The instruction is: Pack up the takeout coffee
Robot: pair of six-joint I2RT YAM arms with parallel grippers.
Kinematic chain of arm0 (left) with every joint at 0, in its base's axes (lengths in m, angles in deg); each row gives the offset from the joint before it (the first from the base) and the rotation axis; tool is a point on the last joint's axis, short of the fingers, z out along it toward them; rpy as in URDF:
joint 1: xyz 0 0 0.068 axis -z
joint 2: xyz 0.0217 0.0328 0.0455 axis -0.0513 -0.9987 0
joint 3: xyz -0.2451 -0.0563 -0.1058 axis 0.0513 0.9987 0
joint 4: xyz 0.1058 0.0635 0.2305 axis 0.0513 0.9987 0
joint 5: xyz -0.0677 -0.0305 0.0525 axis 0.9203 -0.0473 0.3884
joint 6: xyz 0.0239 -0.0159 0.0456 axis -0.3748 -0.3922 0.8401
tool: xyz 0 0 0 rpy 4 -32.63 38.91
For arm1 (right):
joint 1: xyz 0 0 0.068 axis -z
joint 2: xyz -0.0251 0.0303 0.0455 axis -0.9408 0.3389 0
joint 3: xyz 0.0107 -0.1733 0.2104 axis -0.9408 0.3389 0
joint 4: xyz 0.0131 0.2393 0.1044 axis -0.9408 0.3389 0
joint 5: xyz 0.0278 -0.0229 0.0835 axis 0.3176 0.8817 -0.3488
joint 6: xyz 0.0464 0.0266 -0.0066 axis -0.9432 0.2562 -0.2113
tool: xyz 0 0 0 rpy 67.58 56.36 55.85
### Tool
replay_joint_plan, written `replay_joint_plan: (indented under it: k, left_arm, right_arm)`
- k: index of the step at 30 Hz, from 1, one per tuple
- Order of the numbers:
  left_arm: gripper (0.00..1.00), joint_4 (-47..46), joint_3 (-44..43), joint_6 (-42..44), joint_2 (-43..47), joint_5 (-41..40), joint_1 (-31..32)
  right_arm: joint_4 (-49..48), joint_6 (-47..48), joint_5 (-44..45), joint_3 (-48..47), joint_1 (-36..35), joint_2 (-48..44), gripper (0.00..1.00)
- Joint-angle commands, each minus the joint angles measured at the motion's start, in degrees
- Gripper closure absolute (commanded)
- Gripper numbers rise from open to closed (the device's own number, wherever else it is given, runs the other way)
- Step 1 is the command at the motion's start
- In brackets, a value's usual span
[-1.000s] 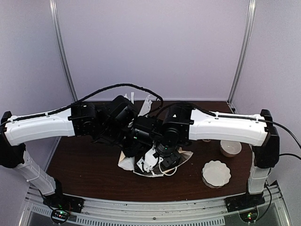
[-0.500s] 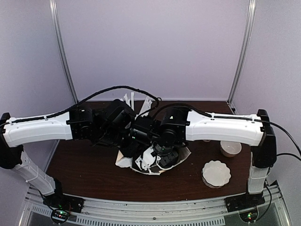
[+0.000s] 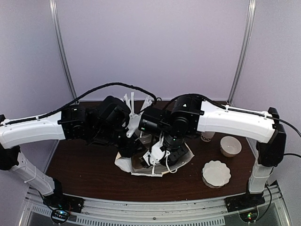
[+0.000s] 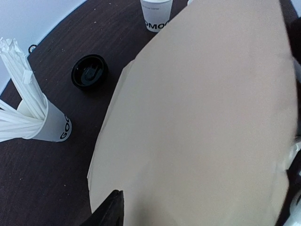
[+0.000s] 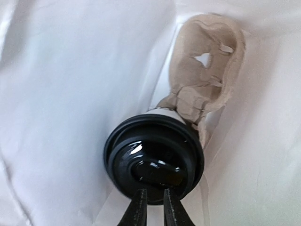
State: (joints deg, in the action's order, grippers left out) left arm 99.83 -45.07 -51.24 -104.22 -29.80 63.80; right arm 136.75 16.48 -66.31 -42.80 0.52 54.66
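The takeout coffee [image 5: 153,157], a white cup under a black lid, stands inside the pale paper bag [image 5: 61,94] against a brown cardboard carrier [image 5: 207,80]. My right gripper [image 5: 155,207] hangs just above the near edge of the lid, its fingers almost together with only a slim gap and nothing between them. In the top view both wrists crowd over the bag [image 3: 126,164] and hide the cup. In the left wrist view the bag's side [image 4: 202,117] fills the frame. Only one black finger [image 4: 112,207] of my left gripper shows, lying against the paper.
A cup of white straws [image 4: 42,122], a loose black lid [image 4: 89,71] and a lidless white cup [image 4: 156,14] stand on the dark table behind the bag. At the right sit another lidless white cup [image 3: 230,146] and a stack of white discs [image 3: 216,173].
My right arm has lifted and its jaws have narrowed. The left arm has lifted too, and its jaws have opened wider. More of the bag now shows between the two wrists.
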Motion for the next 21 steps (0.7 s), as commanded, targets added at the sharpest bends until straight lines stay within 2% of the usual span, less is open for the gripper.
replay_joint_plan:
  k: [1, 6, 10, 14, 21]
  left_arm:
    - [0.49, -11.2, -4.2, 3.1, 5.1, 5.2, 2.3]
    - [0.48, -10.1, -4.9, 3.5, 4.6, 3.6, 2.3]
    - [0.48, -8.6, -6.1, 3.4, 3.0, 4.2, 2.3]
    - [0.48, -9.2, -5.5, 3.0, 5.3, 3.1, 2.3]
    - [0.45, -1.2, -7.3, 6.2, 9.1, 2.8, 2.4]
  right_arm:
    - [8.4, -1.3, -3.2, 2.8, 0.6, 0.1, 0.85]
    - [10.6, -0.6, -6.8, 1.4, 0.2, -2.1, 0.86]
    - [12.0, -0.9, -10.2, -2.4, 0.0, -3.1, 0.71]
    - [12.8, -0.5, -10.5, -5.2, 0.1, -4.4, 0.56]
    - [13.1, -0.8, -12.7, -8.5, 0.7, -6.7, 0.47]
